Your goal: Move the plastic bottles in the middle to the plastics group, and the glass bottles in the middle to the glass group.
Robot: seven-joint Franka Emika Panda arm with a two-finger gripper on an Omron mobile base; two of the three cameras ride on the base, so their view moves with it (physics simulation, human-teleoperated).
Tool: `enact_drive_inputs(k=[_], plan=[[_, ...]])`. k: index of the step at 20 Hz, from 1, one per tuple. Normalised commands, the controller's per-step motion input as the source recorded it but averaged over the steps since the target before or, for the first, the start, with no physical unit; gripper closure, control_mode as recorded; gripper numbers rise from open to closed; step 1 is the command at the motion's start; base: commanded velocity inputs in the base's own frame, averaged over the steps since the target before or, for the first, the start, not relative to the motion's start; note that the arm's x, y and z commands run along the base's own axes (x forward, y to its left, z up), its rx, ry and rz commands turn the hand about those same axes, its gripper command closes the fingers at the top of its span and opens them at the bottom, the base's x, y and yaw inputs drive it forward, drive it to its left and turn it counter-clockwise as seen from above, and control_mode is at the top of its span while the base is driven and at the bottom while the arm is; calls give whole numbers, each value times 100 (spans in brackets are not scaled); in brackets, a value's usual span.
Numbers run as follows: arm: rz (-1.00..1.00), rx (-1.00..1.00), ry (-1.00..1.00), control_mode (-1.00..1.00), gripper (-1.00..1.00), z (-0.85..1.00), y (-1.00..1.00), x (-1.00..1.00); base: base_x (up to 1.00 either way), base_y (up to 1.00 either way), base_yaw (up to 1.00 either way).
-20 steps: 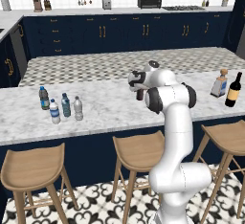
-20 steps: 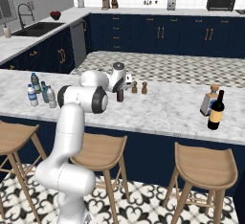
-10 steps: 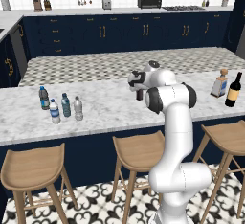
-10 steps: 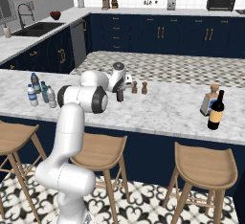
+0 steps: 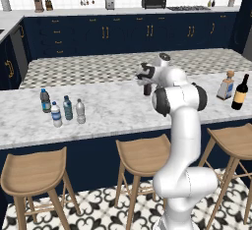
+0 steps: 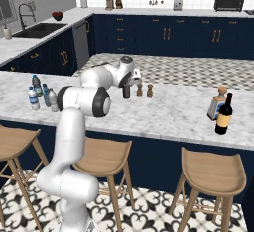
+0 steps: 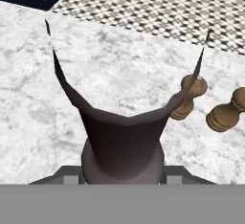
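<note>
Arm moved, dark brown bottle (image 6: 126,91) under gripper (image 6: 127,83)

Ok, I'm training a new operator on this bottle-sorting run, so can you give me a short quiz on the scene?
1. How many water bottles stand grouped at the left end of the counter?
2. True or false: the two brown shakers stand upright beside the dark brown bottle.
3. The gripper is at: A) the wine bottle, B) the dark brown bottle, C) the cork-stoppered bottle.

Key: 1. four; 2. true; 3. B.
</note>
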Motion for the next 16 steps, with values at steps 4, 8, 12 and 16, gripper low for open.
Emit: enact_drive_inputs(k=[4, 8, 12, 16], plan=[[-13, 13, 2, -100, 100, 52, -62, -43, 0, 0, 0], [-16, 3, 0, -100, 100, 8, -59, -41, 0, 0, 0], [-19, 0, 0, -100, 100, 0, -51, -66, 0, 0, 0], [-23, 0, 0, -100, 100, 0, -72, -64, 0, 0, 0]])
